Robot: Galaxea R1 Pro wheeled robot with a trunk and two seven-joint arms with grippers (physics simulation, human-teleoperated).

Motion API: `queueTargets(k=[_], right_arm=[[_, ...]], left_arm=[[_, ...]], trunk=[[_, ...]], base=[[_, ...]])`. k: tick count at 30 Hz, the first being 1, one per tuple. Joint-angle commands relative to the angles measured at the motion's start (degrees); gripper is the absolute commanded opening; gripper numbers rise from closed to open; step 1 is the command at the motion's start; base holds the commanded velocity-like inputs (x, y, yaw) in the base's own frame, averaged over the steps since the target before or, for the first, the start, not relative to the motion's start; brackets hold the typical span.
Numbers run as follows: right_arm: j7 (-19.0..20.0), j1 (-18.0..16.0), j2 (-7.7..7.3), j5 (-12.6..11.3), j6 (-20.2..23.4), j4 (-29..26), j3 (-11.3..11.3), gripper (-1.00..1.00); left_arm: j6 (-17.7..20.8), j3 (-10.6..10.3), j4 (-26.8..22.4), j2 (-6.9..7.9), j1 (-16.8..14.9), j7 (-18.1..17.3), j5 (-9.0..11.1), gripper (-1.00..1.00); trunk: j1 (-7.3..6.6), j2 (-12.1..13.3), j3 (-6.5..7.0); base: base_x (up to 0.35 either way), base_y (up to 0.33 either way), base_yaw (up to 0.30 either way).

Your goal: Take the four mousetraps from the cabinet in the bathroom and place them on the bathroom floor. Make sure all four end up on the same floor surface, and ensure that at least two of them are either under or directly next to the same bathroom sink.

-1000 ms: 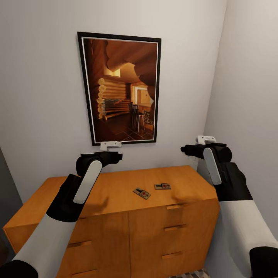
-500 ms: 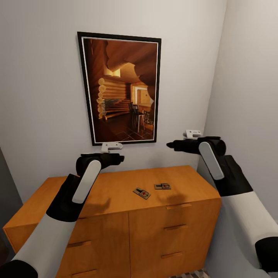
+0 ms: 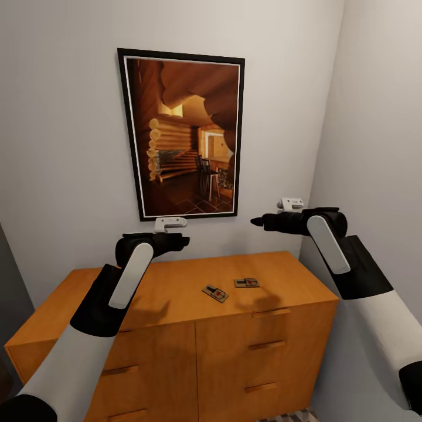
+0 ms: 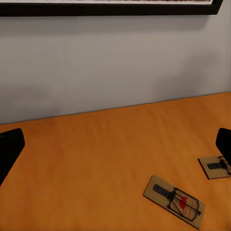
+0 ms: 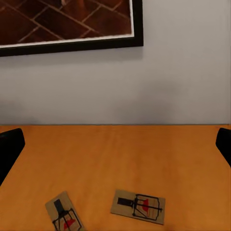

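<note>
Two mousetraps (image 3: pixel 215 293) (image 3: pixel 247 283) lie flat and just apart on the top of the orange-brown cabinet (image 3: pixel 176 328), toward its right half, each showing a red mark among its wire parts in my wrist views. My left gripper (image 3: pixel 179 240) hangs above the cabinet top to their left and my right gripper (image 3: pixel 258 221) hangs higher, above and to their right; both sets of jaws stand released and wide apart with nothing between them, and neither touches a trap. Behind the cabinet, a black-framed picture (image 3: pixel 181 135) of a log-cabin interior hangs on the pale wall (image 3: pixel 64 146).
</note>
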Motion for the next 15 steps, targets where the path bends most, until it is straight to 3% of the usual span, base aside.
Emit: queueTargets(k=[1,15], right_arm=[[-0.64,-0.07,-0.07,-0.59,0.09,-0.02,0.14,1.0],[-2.02,0.04,-0.87,-0.25,0.09,0.27,0.31,1.0]], left_arm=[[0.12,-0.03,-0.04,0.0,-0.06,0.6,0.57,1.0],[0.06,-0.04,0.18,0.01,-0.06,0.51,0.76,1.0]], trunk=[[0.0,-0.05,-0.08],[0.0,-0.05,-0.08]], base=[[0.0,0.0,0.0],[0.0,0.0,0.0]])
